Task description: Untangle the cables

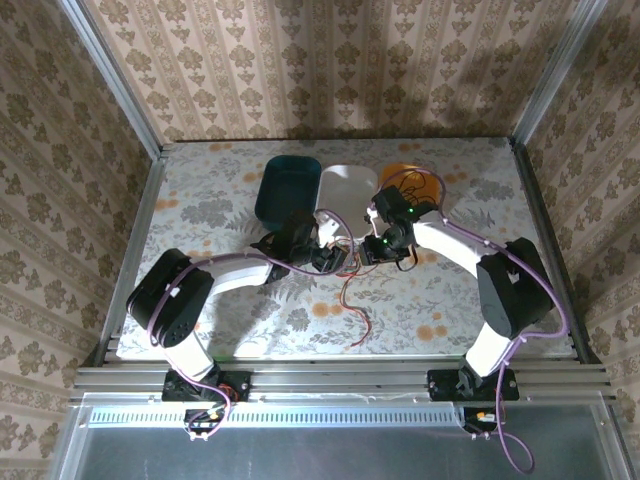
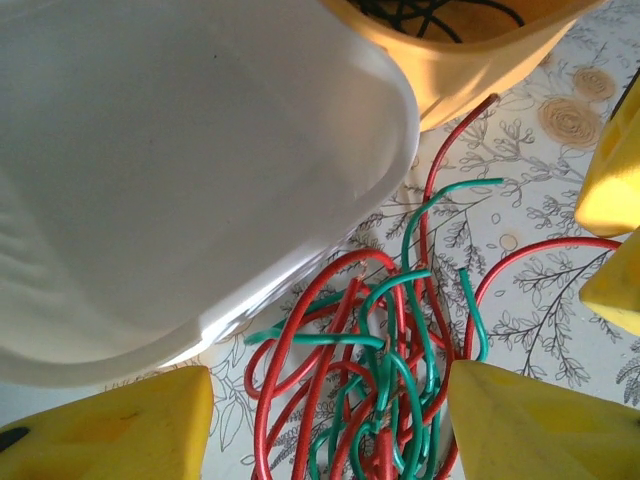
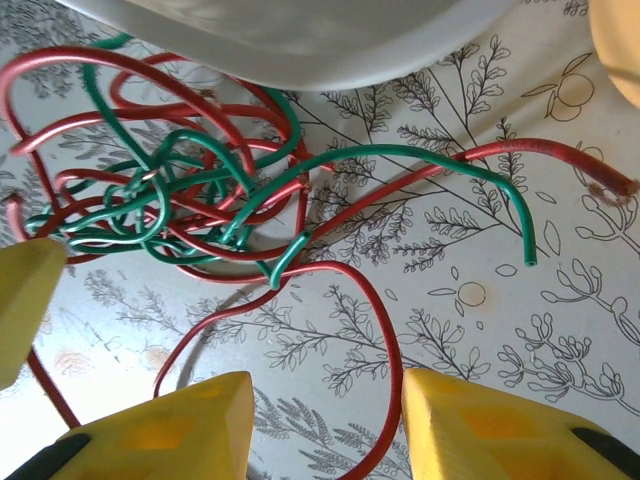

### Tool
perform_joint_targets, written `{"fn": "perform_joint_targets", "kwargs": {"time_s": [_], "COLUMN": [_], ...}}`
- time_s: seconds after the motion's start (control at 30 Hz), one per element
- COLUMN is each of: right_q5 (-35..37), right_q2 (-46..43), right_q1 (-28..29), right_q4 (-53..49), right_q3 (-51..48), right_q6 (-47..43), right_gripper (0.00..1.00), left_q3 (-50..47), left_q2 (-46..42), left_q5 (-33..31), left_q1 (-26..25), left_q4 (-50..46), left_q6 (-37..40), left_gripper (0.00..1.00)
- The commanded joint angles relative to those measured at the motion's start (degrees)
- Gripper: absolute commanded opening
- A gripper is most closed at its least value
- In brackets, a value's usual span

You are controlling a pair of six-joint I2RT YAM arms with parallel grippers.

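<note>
While two arms reach over the flower-patterned surface (image 1: 200,210), three bins stand in a row at its far side: one dark teal bin (image 1: 288,188), one white bin (image 1: 347,190) and one orange bin (image 1: 425,172).

The cables (image 1: 350,285) lie on the surface just in front of the white bin, between the tips of the left arm (image 1: 230,272) and the right arm (image 1: 450,240). They come in two colours. Red and green strands are knotted together in one loose tangle (image 2: 380,380); how many separate strands it holds cannot be counted. A black wire (image 2: 430,15) sits inside the orange bin.

The left jaws stand open: in the left wrist view two yellow fingers (image 2: 110,420) sit wide apart, with the tangle between them and close against the white bin's wall (image 2: 180,200).

The right jaws are open too. In the right wrist view their two yellow fingers (image 3: 500,430) are spread, and one red strand (image 3: 385,350) curves down through the gap without being pinched. The tangle (image 3: 170,200) lies beyond them, just below the white bin's rim (image 3: 300,30), and one green end (image 3: 500,180) and one red end (image 3: 590,165) stick out to the right.
</note>
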Motion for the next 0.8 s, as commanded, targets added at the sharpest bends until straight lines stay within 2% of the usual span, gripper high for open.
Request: {"fn": "perform_joint_targets", "kwargs": {"time_s": [0.0,0.33,0.4,0.43,0.47,0.53,0.77], "right_q5": [-0.08,0.76,0.43,0.29,0.09,0.39,4.27], "right_q2": [1.81,2.71,3.04,3.21,3.42,3.07,-5.51], "right_q1": [0.19,0.48,0.48,0.48,0.48,0.43,-0.05], "right_q4": [-3.71,-4.37,-3.83,-3.70,-3.59,-3.50,-4.23], "right_q3": [1.78,-0.27,-0.56,-0.56,-0.47,-0.25,2.21], "right_q6": [-1.45,-0.46,-0.39,-0.40,-0.56,-0.67,-0.42], "right_gripper": [0.44,0.44,0.35,0.27,0.15,0.01,0.00], "left_q3": [-0.87,-0.06,-0.04,-0.08,0.03,0.13,1.11], "left_q2": [0.86,2.69,2.97,3.22,3.45,3.83,5.95], "left_q5": [-1.56,-0.95,-0.65,-0.51,-0.42,-0.25,0.59], "left_q1": [-0.08,-0.83,-0.96,-1.01,-1.03,-0.98,-0.84], "left_q4": [0.74,0.57,0.57,0.68,0.76,1.06,0.58], "left_q6": [-0.95,0.63,0.70,0.74,0.65,0.54,0.59], "left_gripper": [0.64,0.64,0.64,0.64,0.64,0.64,0.64]}}
